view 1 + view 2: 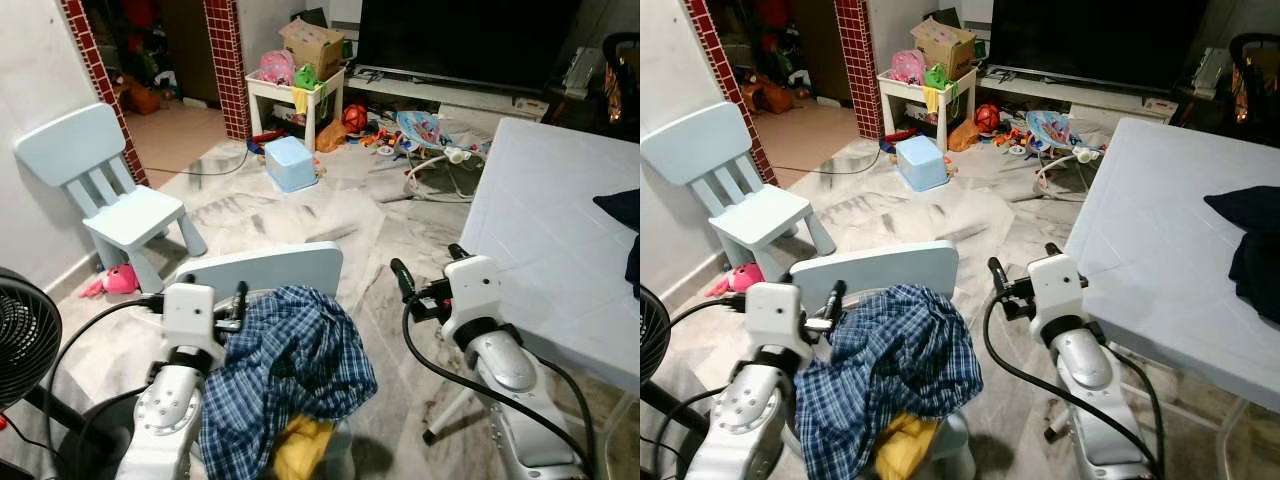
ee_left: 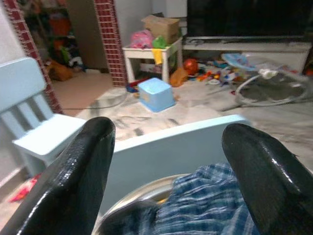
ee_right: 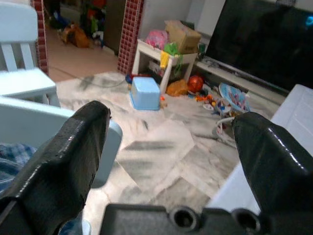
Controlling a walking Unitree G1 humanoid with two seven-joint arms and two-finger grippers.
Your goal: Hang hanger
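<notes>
A crumpled blue plaid shirt lies heaped over a yellow cloth in a round metal-rimmed basin, just in front of a light-blue chair back. My left gripper hovers at the left edge of the shirt, open, its fingers spread wide with nothing between them. To the right of the pile, beside the white table's corner, my right gripper is held up, also open and empty. Its wrist view looks past the chair back toward the toys.
A dark garment lies on the white table at right. A light-blue child's chair stands by the left wall and a black fan at lower left. A blue stool, toys and a TV are farther ahead.
</notes>
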